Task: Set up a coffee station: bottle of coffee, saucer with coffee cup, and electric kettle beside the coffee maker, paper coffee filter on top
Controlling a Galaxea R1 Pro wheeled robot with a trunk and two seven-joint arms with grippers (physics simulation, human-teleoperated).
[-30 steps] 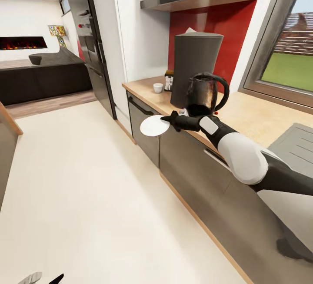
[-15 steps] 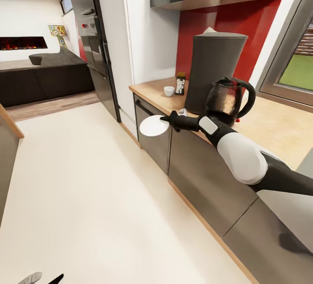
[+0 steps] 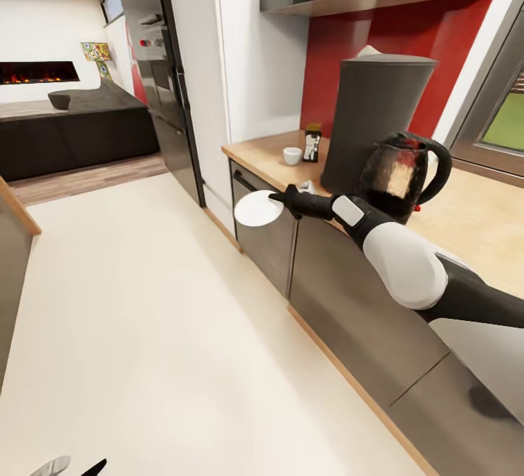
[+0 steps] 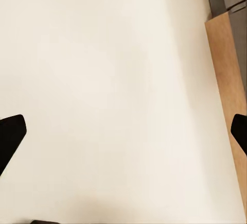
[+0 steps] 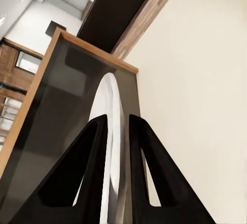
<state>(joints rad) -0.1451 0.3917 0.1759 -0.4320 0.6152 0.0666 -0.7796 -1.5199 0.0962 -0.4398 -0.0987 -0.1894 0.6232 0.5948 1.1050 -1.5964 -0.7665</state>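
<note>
Head view: light wood kitchen countertop (image 3: 271,156) above cream floor (image 3: 145,330).

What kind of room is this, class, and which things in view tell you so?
Most likely a home kitchen opening onto a living area: a wood-grain countertop on grey cabinets, a coffee maker and electric kettle standing on it, and tall built-in ovens nearby.

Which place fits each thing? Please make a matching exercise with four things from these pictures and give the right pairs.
Things:
1. saucer
2. coffee cup
3. paper coffee filter
4. electric kettle

Places:
A. on top of the coffee maker
B. on the kitchen countertop, beside the bottle of coffee
C. held by the right gripper, off the counter edge
D. in front of the coffee maker

Pairs: 1-C, 2-B, 3-A, 4-D
</note>
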